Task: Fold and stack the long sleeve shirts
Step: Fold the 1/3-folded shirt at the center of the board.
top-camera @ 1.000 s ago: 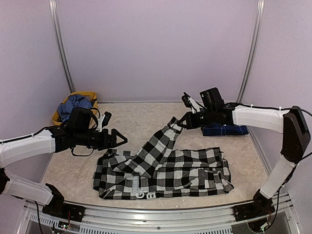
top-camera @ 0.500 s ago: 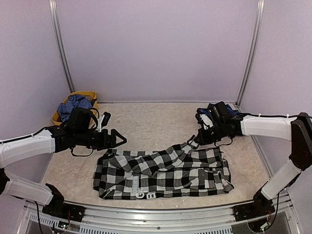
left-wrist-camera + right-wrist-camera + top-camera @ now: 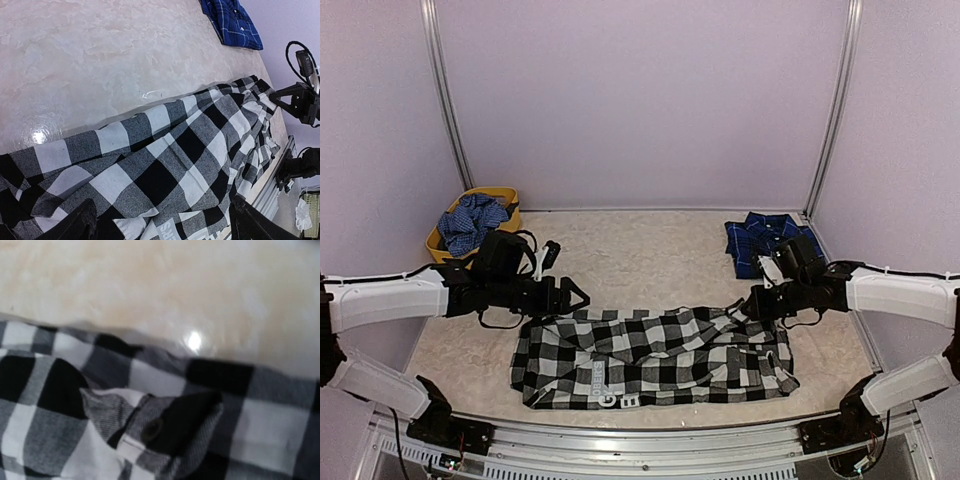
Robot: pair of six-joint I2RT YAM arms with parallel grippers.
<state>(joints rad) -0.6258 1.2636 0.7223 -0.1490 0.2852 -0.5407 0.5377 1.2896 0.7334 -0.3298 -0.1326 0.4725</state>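
Note:
The black-and-white check shirt (image 3: 655,355) lies flat at the front middle of the table, its white lettering (image 3: 610,385) near the front edge. One sleeve is laid across its top. My right gripper (image 3: 752,304) is low at the shirt's upper right corner. The right wrist view shows the buttoned sleeve cuff (image 3: 165,427) right under it, blurred, with no fingers spread beside it. My left gripper (image 3: 582,297) is open and empty, just above the shirt's upper left edge (image 3: 165,165). The navy plaid shirt (image 3: 765,240) lies folded at the back right.
A yellow basket (image 3: 510,192) with a blue cloth (image 3: 470,218) stands at the back left. The navy shirt also shows in the left wrist view (image 3: 230,22), with the right arm (image 3: 300,100) past the check shirt. Bare table (image 3: 640,250) lies behind the shirt.
My right gripper has brought the sleeve down from the back and drawn it right across the shirt. My left gripper has shifted a little right and lower, toward the shirt's edge.

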